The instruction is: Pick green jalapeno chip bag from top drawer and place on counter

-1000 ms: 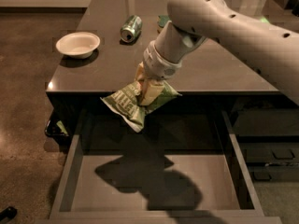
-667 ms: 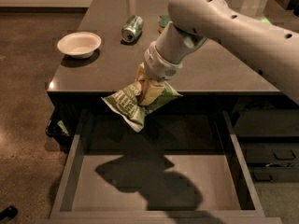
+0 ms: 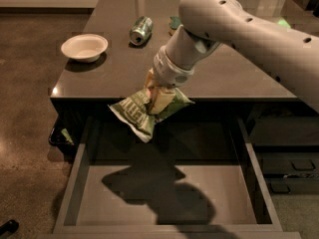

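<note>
My gripper (image 3: 158, 99), above the top drawer (image 3: 234, 195), clamps the green jalapeno chip bag (image 3: 133, 111) mid-body; I judge it light, crinkly, slippery.

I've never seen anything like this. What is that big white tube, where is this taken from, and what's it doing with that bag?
The white tube is a robot arm. At its end is a gripper, two fingers pinched shut on a green chip bag. The bag hangs in the air over the open drawer, close to the front edge of the counter. The one camera looks down from the drawer's front side; where it is mounted I cannot tell. On the counter sit a white bowl and a green can lying on its side.
</note>
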You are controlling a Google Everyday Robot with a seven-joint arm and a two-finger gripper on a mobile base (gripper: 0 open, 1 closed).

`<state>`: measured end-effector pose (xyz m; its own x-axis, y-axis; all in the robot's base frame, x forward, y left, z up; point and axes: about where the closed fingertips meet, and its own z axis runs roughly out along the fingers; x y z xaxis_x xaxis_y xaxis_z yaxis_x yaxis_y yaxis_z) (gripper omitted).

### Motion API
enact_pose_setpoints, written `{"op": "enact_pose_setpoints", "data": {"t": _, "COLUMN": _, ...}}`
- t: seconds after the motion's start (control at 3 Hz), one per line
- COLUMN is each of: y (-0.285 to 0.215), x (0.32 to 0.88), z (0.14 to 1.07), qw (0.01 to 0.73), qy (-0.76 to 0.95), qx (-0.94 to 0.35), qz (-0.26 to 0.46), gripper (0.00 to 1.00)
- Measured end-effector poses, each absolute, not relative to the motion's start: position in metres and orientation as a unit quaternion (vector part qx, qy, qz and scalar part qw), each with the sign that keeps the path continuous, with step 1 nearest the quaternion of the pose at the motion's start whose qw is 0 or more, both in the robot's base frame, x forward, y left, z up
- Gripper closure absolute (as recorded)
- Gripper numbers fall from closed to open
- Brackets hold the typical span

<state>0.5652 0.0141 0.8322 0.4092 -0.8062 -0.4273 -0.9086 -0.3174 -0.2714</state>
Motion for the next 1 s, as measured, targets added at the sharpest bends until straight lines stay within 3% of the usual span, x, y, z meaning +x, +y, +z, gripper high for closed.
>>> {"op": "enact_pose_setpoints", "data": {"t": 0.67, "y": -0.017, "x": 0.558, "z": 0.934, "qw": 0.283, "qy": 0.542, "qx": -0.79, "qz": 0.045, "gripper": 1.0}}
{"op": "enact_pose_setpoints", "data": {"t": 1.0, "y": -0.013, "x": 0.6, "z": 0.974, "qw": 0.292, "qy": 0.506, "qx": -0.811, "qz": -0.012, "gripper": 1.0}}
